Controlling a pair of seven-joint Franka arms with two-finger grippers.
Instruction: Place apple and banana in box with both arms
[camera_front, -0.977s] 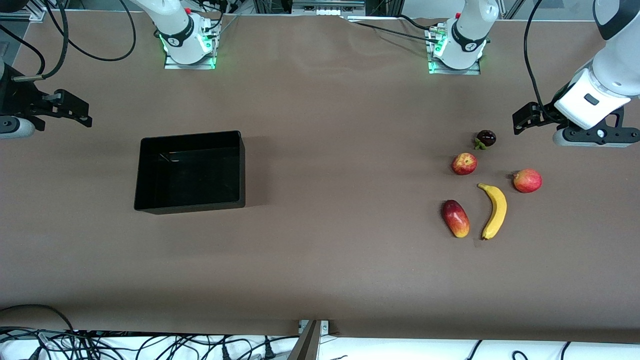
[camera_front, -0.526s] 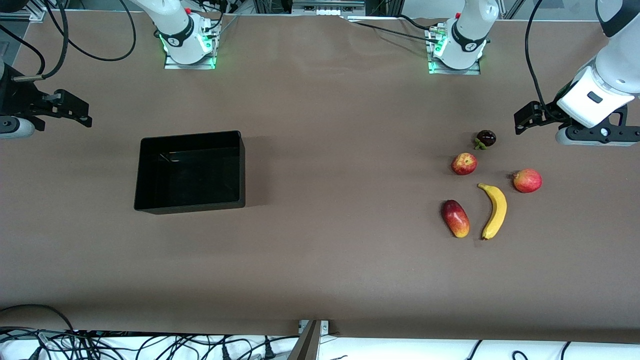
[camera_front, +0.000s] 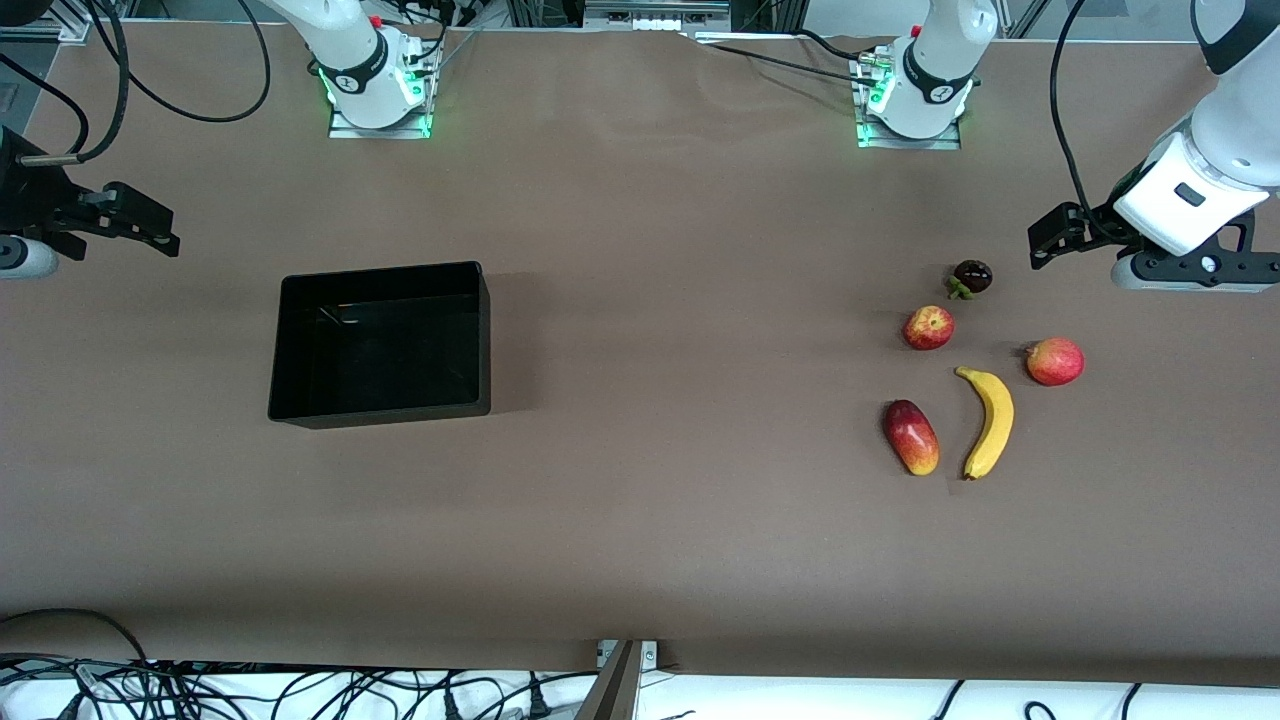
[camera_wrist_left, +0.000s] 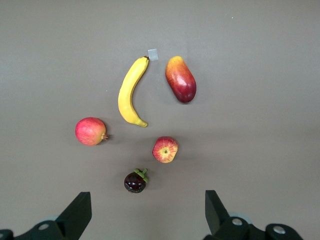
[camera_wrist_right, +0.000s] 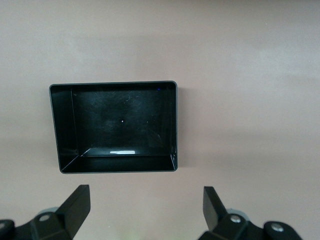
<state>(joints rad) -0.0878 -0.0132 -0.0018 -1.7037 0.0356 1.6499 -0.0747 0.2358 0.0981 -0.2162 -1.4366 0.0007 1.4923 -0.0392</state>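
The apple (camera_front: 929, 327) (camera_wrist_left: 165, 149), red with a yellowish stem patch, lies on the brown table toward the left arm's end. The yellow banana (camera_front: 988, 421) (camera_wrist_left: 129, 92) lies nearer the front camera than the apple. My left gripper (camera_front: 1052, 240) (camera_wrist_left: 147, 200) hangs open and empty over the table beside the fruit group. The black open-top box (camera_front: 385, 410) (camera_wrist_right: 114, 84) sits toward the right arm's end with nothing in it. My right gripper (camera_front: 140, 222) (camera_wrist_right: 146, 194) hangs open and empty over the table's end, beside the box.
A dark mangosteen (camera_front: 972, 276) (camera_wrist_left: 135, 181), a pinkish-red round fruit (camera_front: 1055, 361) (camera_wrist_left: 90, 131) and an oblong red-and-yellow fruit (camera_front: 911, 436) (camera_wrist_left: 181, 79) lie around the apple and banana. Cables trail along the table's near edge.
Both grippers have stayed in place. The fruit and the box have not moved.
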